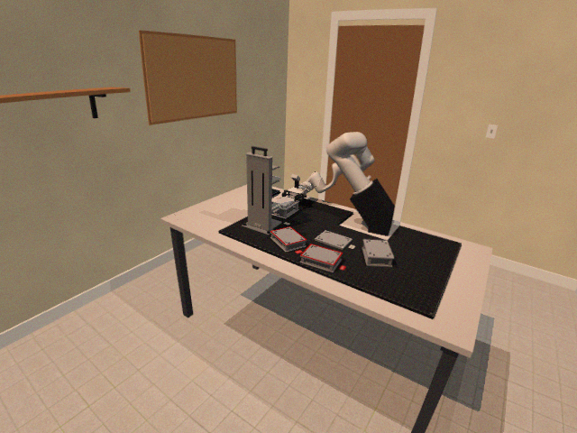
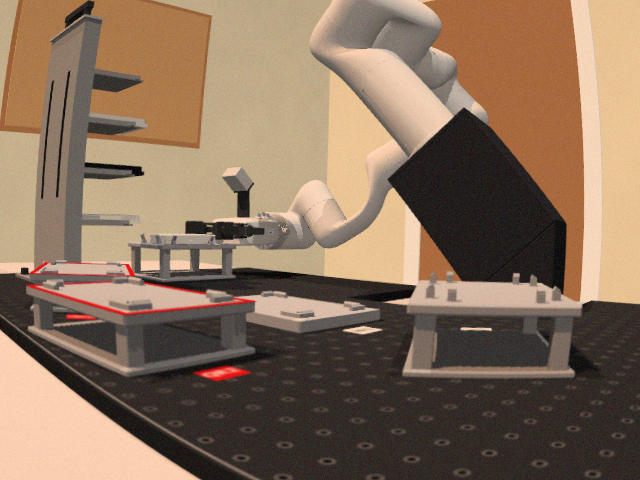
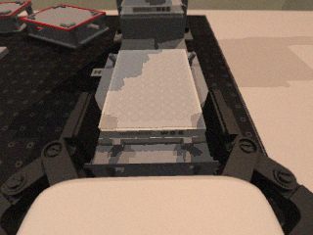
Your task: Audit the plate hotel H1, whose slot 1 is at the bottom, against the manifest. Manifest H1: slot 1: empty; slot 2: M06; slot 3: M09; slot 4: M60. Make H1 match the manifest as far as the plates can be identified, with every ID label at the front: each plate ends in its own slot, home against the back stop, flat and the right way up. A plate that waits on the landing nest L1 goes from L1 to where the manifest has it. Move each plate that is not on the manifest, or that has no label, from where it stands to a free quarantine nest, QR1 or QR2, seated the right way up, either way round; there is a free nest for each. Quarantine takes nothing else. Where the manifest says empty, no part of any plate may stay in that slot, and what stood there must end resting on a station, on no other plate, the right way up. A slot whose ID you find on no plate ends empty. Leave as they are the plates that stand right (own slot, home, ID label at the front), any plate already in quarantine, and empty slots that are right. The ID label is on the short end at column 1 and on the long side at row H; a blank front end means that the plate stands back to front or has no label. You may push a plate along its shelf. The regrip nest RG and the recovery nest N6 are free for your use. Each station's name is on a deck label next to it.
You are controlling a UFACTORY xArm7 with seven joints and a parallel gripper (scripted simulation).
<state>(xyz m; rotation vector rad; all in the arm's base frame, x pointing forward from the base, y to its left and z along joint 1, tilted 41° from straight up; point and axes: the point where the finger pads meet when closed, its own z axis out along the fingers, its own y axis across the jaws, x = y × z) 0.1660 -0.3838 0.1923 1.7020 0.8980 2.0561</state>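
Observation:
The plate hotel H1 [image 2: 64,139] stands at the left of the deck, also in the top view [image 1: 259,193]. Its four shelves face the arm; the second from the bottom [image 2: 111,170] looks dark, the others pale. A white plate [image 3: 152,90] lies level on the raised nest [image 2: 180,253] in front of the hotel. Its near short end carries a small dark label [image 3: 171,132] that I cannot read. My gripper [image 3: 151,104] reaches in level, and its fingers are shut on the plate's long sides. It also shows in the side view [image 2: 199,227]. I cannot tell whether the plate rests on the nest or hangs just above it.
Two red-rimmed quarantine nests [image 2: 139,304] [image 2: 77,268] stand empty at the front left. A low flat nest [image 2: 310,310] lies in the middle. A raised nest with pegs [image 2: 491,304] stands at the right. The arm's black base [image 2: 475,206] stands behind it.

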